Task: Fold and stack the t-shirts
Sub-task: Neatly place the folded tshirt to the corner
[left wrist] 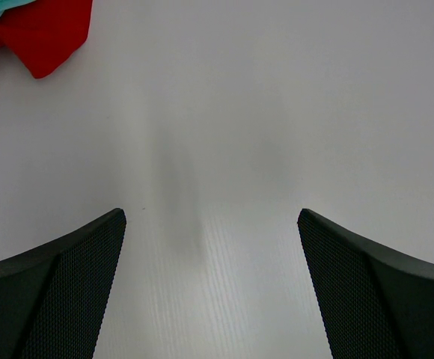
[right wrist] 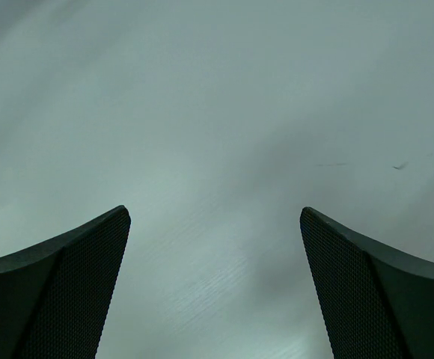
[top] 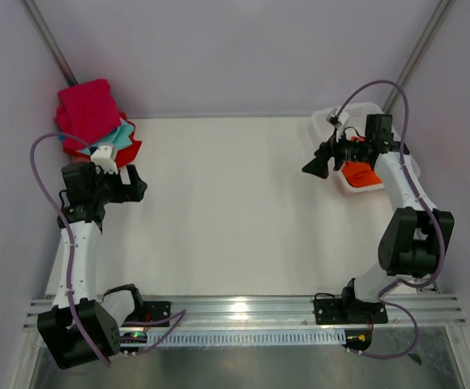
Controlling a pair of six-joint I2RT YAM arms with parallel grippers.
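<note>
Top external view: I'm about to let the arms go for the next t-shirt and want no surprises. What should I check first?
1. The left claw is open and empty: ok.
2. The right claw is open and empty: ok.
3. The table between the arms has no cloth on it: ok.
4. The orange t-shirt shows in the basket: ok.
5. More t-shirts lie under it: cannot tell.
6. The stack at the far left corner is squared up: not ok; teal cloth and red cloth stick out under the crimson t-shirt.
</note>
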